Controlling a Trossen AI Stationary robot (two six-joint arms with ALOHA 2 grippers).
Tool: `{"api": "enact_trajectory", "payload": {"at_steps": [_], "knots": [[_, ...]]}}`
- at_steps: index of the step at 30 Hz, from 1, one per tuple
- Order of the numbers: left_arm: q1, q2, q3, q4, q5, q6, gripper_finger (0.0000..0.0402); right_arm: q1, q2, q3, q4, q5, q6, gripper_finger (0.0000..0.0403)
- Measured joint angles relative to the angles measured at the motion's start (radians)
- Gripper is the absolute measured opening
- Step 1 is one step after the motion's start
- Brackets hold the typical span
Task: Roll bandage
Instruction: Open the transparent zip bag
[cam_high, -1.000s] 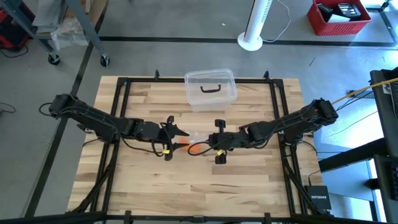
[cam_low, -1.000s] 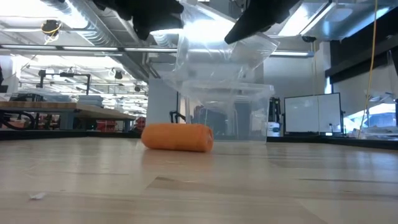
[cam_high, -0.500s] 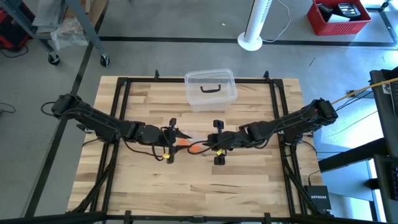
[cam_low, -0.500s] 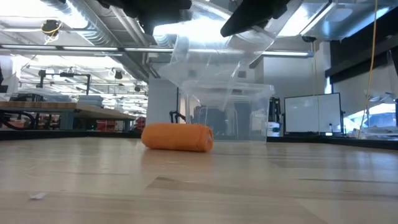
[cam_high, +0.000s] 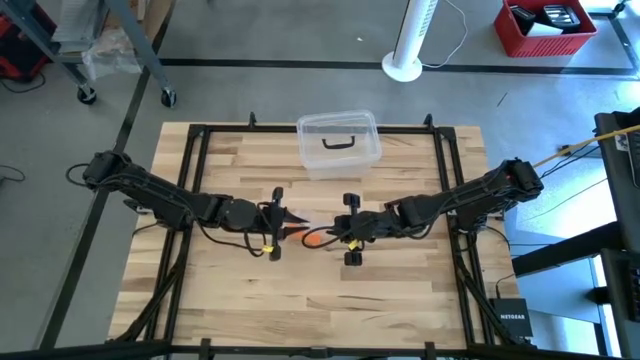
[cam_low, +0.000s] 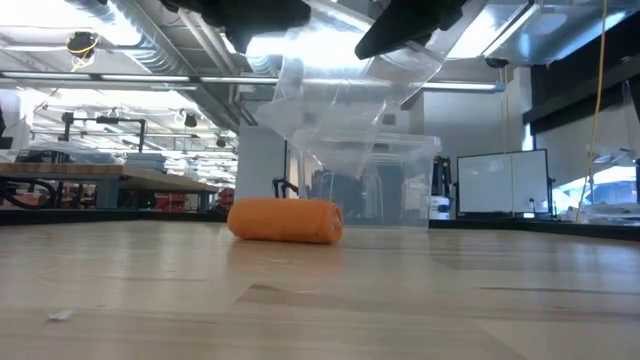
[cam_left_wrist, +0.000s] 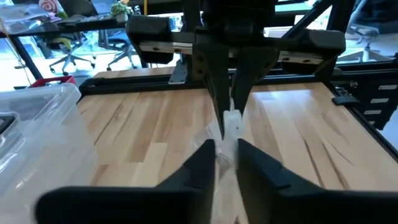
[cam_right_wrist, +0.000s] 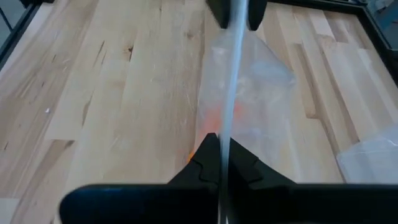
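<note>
The bandage (cam_low: 286, 220) is a rolled orange cylinder lying on its side on the table's middle, also seen from above (cam_high: 318, 238). Above it hangs a clear plastic wrapper (cam_low: 340, 90). My right gripper (cam_right_wrist: 219, 146) is shut on the wrapper's right end. My left gripper (cam_left_wrist: 227, 149) faces it from the table's left. Its fingers stand close on either side of the wrapper's other end (cam_left_wrist: 232, 122), with a narrow gap still showing between them. My right gripper pinches the wrapper's edge (cam_right_wrist: 227, 118) between its two fingers, coming slanted down from the table's right. The wrapper is lifted clear of the table and stretches from the fingers toward my left gripper, above the orange roll.
A clear plastic box (cam_high: 338, 143) with a black handle stands at the table's far middle, behind the roll (cam_low: 372, 180). Black frame rails (cam_high: 190, 200) run along the table's left and right sides. Bare wood lies toward the near edge.
My left gripper has edged toward the right gripper, and its fingers have narrowed from wide apart to a small gap around the wrapper's end. The wrapper's left part has shifted slightly. The orange roll has stayed put.
</note>
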Motion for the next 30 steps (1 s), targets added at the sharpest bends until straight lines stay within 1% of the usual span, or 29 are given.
{"api": "enact_trajectory", "payload": {"at_steps": [2, 3, 6, 8, 12, 15, 17, 20, 22, 26, 28, 30], "knots": [[0.000, 0.000, 0.000, -0.001, 0.000, 0.010, 0.0019, 0.000, 0.000, 0.000, 0.000, -0.006, 0.000, 0.0002], [0.000, 0.000, 0.000, -0.002, 0.000, 0.013, 0.0010, 0.000, 0.000, 0.000, 0.002, -0.011, 0.001, 0.0003], [0.000, 0.000, 0.000, -0.002, 0.000, 0.012, 0.0006, 0.000, 0.000, 0.000, 0.001, -0.011, 0.017, 0.0011], [0.000, 0.000, 0.000, -0.004, 0.000, 0.016, 0.0002, 0.000, 0.001, 0.022, -0.038, -0.009, 0.018, 0.0030], [0.000, -0.001, 0.000, -0.025, -0.001, 0.018, 0.0001, 0.000, -0.014, 0.128, -0.170, -0.005, 0.004, 0.0084], [0.000, -0.001, 0.000, -0.032, -0.014, 0.016, 0.0001, 0.000, -0.019, 0.179, -0.195, 0.000, -0.019, 0.0116], [0.000, -0.001, 0.000, -0.031, -0.016, 0.016, 0.0001, 0.000, -0.017, 0.180, -0.147, 0.014, -0.082, 0.0131], [0.000, -0.001, 0.000, -0.032, -0.024, 0.024, 0.0000, -0.017, 0.000, 0.140, 0.078, 0.035, -0.115, 0.0140], [0.001, -0.001, 0.000, -0.031, -0.026, 0.024, 0.0000, -0.034, 0.026, 0.115, 0.182, 0.029, -0.119, 0.0142], [0.003, -0.001, 0.000, -0.030, -0.026, 0.030, 0.0000, -0.061, 0.082, 0.106, 0.262, -0.018, -0.124, 0.0142], [0.003, -0.001, 0.000, -0.030, -0.026, 0.030, 0.0000, -0.061, 0.093, 0.106, 0.285, -0.048, -0.125, 0.0142], [0.003, -0.001, 0.000, -0.033, -0.026, 0.030, 0.0000, -0.060, 0.095, 0.106, 0.285, -0.055, -0.127, 0.0142]]}}
